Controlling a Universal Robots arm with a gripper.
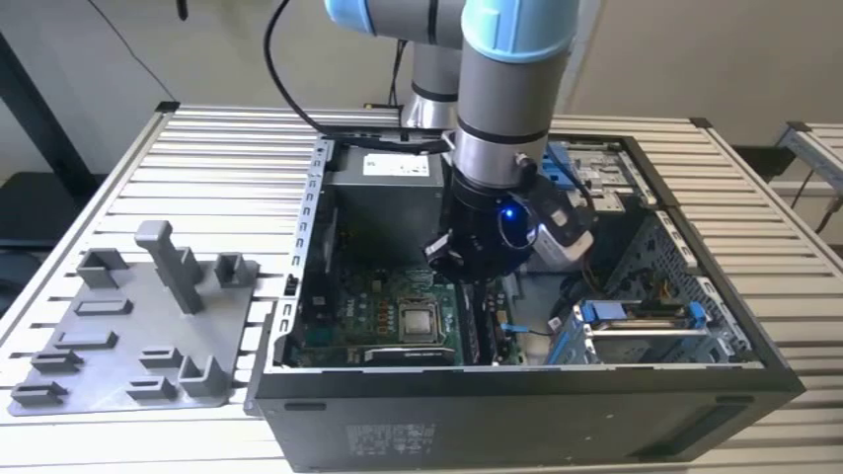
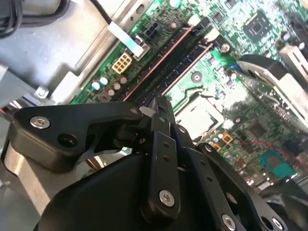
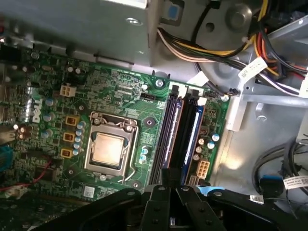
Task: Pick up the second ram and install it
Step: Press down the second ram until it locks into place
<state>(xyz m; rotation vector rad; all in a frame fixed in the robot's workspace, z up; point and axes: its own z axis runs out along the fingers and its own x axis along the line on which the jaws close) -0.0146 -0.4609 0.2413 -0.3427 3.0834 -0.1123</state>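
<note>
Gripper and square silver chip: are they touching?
Apart. The first wrist view shows the whole silver chip, with green motherboard between it and the gripper.

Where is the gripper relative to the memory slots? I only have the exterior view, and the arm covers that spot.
Observer: In the first wrist view the gripper sits over one end of the memory slots.
Operator: What's at their other end?
Observer: White latches cap the slots there.
Operator: Any wiring close by?
Observer: A bundle of coloured cables runs beyond that far end, off the board.
</note>
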